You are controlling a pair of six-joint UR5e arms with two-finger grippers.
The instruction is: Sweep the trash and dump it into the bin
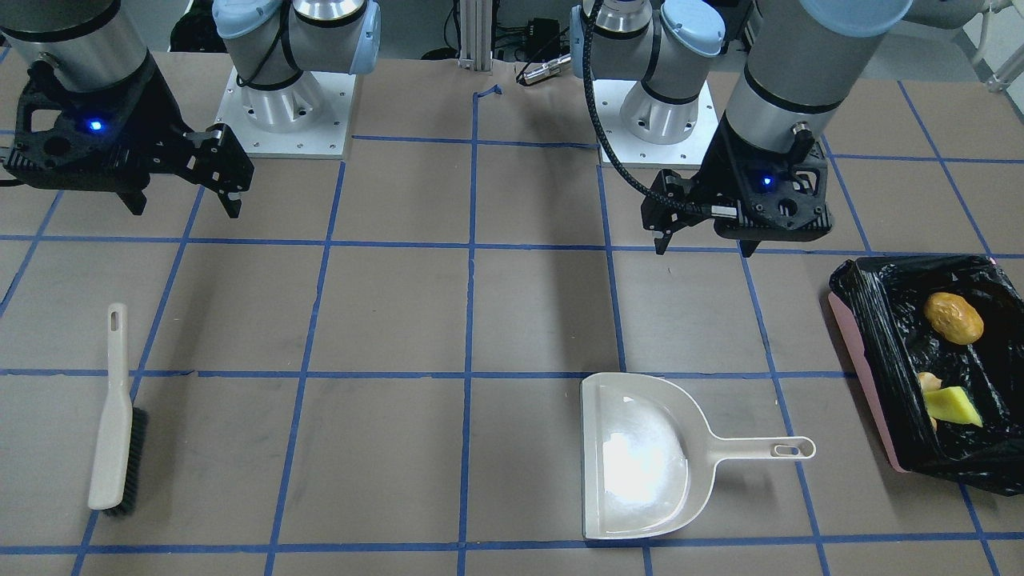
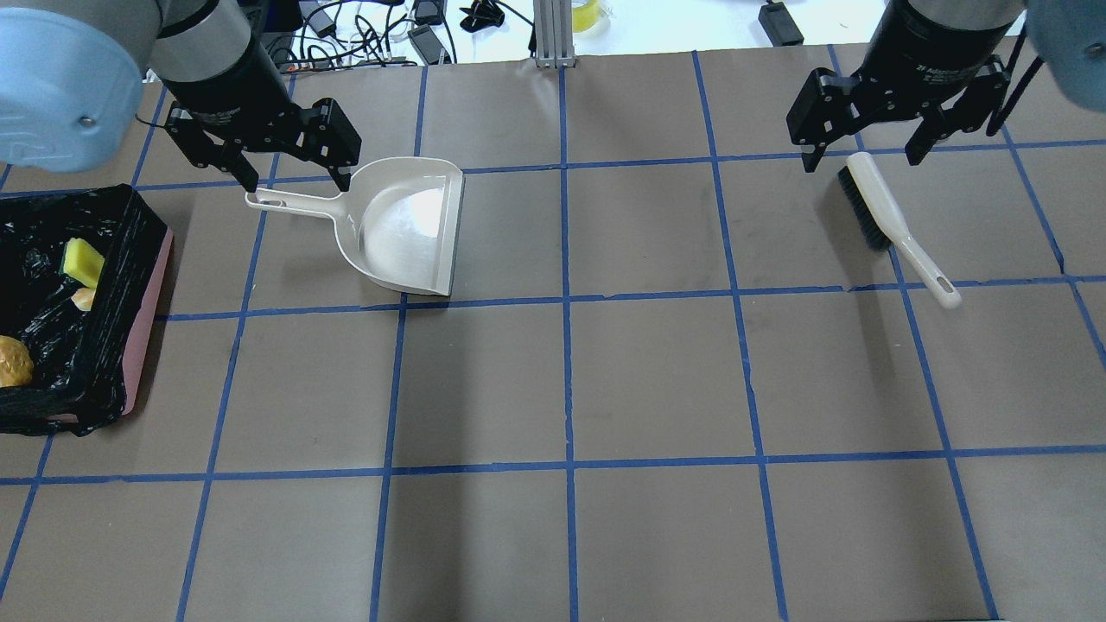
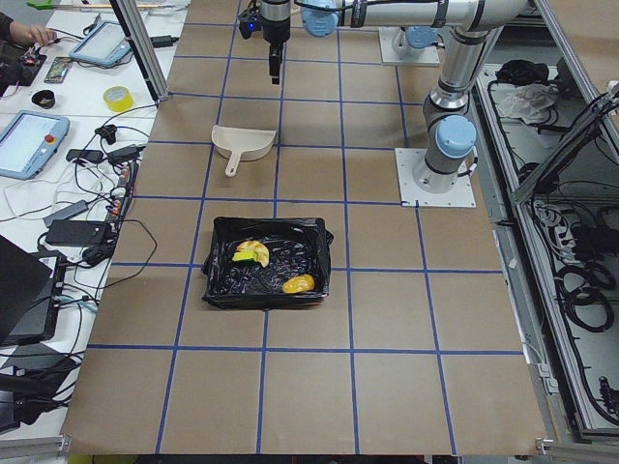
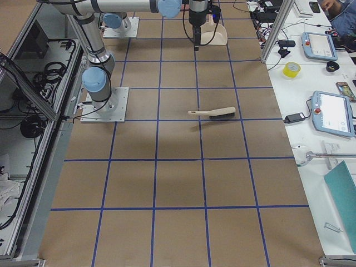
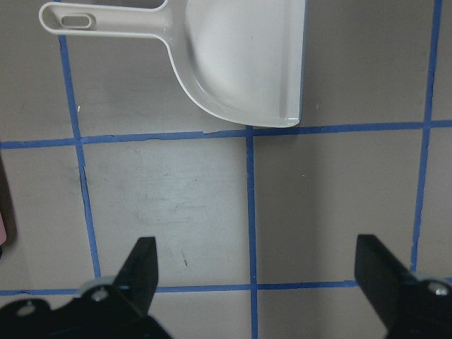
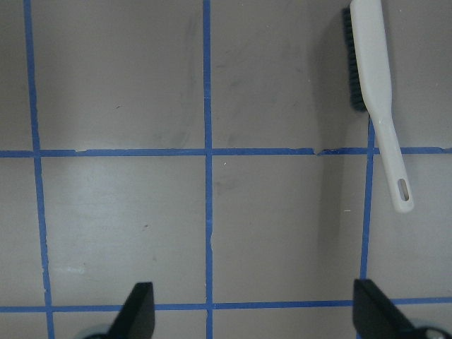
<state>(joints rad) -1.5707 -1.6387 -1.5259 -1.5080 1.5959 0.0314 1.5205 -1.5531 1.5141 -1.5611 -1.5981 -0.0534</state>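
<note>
Wrist views show left tool (image 5: 256, 241), right tool (image 6: 252, 284) wide — front view, trash (image 1: 954, 318) in bin (image 1: 866, 380).

Overhead exterior: table (image 2: 605, 380) seen steeply from behind the robot.
Front-facing: aimed oppositely; dustpan (image 1: 640, 456) shared.
Wrist-mounted: held nearer, perhaps plumb.

Faint white print marks the black collar (image 2: 218, 111) above my left gripper (image 2: 299, 183) and above my right gripper (image 2: 858, 164), too small to read. I find no other writing.
</note>
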